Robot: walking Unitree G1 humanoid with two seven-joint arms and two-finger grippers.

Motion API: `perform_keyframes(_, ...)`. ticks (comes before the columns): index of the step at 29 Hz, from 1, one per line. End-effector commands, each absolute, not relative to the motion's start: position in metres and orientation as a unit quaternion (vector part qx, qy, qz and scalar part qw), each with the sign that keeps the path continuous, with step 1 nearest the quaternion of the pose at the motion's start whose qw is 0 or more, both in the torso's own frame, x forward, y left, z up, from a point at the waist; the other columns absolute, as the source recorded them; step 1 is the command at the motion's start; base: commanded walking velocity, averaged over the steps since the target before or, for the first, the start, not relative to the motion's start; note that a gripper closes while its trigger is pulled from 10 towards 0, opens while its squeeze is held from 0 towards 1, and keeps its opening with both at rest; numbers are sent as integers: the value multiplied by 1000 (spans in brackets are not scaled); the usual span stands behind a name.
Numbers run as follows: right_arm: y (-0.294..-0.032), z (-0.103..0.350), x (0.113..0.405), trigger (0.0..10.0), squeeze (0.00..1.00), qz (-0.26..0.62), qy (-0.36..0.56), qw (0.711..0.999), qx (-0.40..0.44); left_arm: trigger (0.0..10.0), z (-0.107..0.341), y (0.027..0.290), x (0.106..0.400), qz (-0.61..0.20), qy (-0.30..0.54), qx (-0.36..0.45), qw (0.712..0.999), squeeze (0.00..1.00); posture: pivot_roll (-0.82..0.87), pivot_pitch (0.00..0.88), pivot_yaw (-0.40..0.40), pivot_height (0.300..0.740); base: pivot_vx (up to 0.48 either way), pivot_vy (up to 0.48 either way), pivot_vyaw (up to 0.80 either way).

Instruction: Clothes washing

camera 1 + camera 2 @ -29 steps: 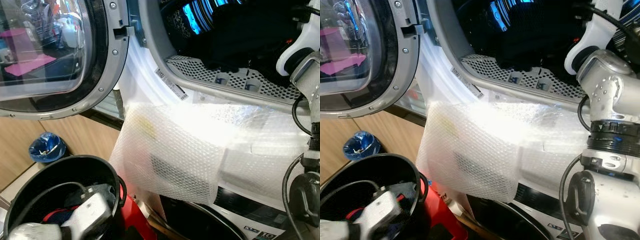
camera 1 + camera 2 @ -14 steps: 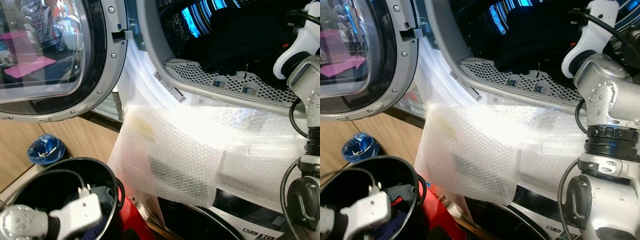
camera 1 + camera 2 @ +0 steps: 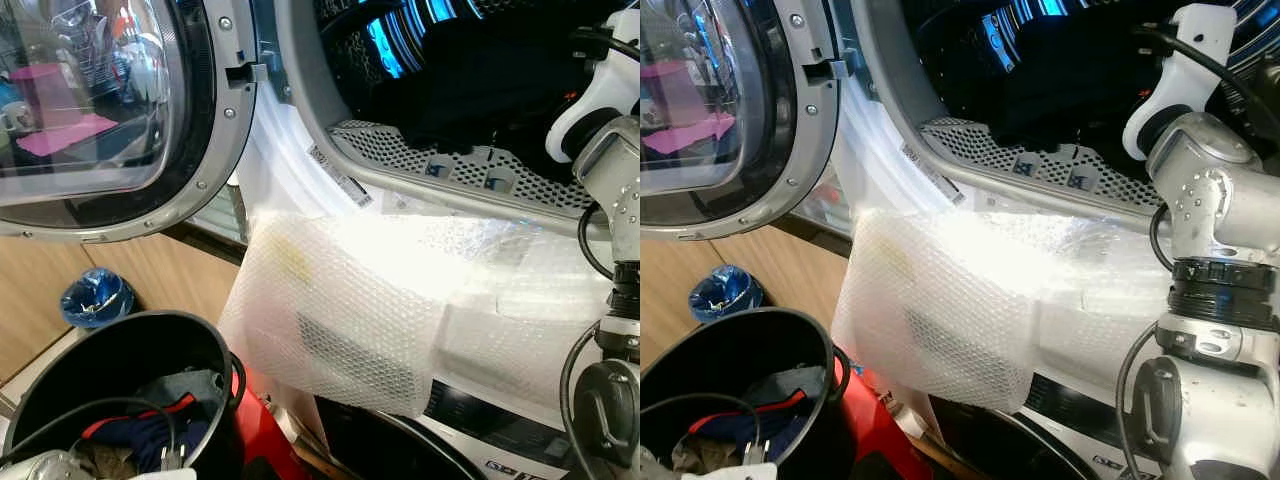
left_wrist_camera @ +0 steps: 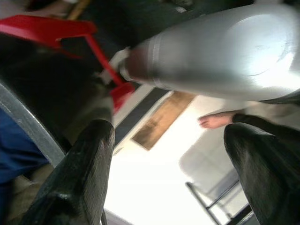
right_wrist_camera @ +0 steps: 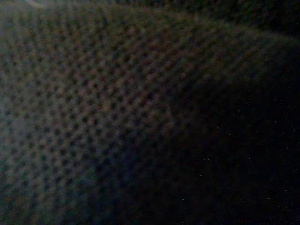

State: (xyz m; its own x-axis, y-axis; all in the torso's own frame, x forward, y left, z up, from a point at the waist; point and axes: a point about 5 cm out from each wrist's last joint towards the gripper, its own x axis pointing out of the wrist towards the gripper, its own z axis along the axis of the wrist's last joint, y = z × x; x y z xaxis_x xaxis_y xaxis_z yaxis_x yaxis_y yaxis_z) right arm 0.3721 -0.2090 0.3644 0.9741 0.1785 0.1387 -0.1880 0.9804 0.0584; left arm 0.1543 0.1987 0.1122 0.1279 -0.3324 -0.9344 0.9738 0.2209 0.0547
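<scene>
The washer's drum (image 3: 470,160) stands open, with dark clothes (image 3: 480,70) piled inside. My right arm (image 3: 1200,190) reaches up into the drum, and its hand is lost in the dark among the clothes. The right wrist view is very dark, with a dotted mesh surface (image 5: 93,108) close up. At lower left a black bucket (image 3: 120,335) holds blue, red and grey clothes (image 3: 150,425). My left gripper (image 4: 168,178) hangs open beside the bucket, nothing between its fingers (image 4: 79,178).
The round glass door (image 3: 100,110) is swung open to the left. Bubble wrap (image 3: 370,300) drapes over the washer's front below the opening. A blue bag (image 3: 95,297) lies on the floor by wooden panelling. A red stand (image 3: 265,440) sits beside the bucket. A person's bare foot (image 4: 215,120) shows.
My left wrist, which was over the bucket, has dropped down toward the picture's bottom edge, uncovering the clothes in the bucket. The right arm has barely moved.
</scene>
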Motion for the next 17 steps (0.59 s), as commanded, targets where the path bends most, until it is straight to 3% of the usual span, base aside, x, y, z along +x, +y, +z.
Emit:
perform_keyframes(1,-207,324,381,10000,0,95,10,994,51,10000,113,204,170,-446,416,409,679,0,-28,130,89,740,0,0,0)
perform_keyframes(11,-209,322,381,10000,0,88,10,995,47,10000,106,191,171,-464,396,397,686,0,-33,132,92,740,0,0,0)
perform_keyframes(14,-210,321,380,10000,0,85,11,995,49,10000,106,178,176,-467,372,366,714,0,-34,132,90,740,0,0,0)
perform_keyframes(17,-210,318,381,10000,0,84,12,995,49,10000,116,162,182,-503,296,343,736,0,-31,130,90,740,0,0,0)
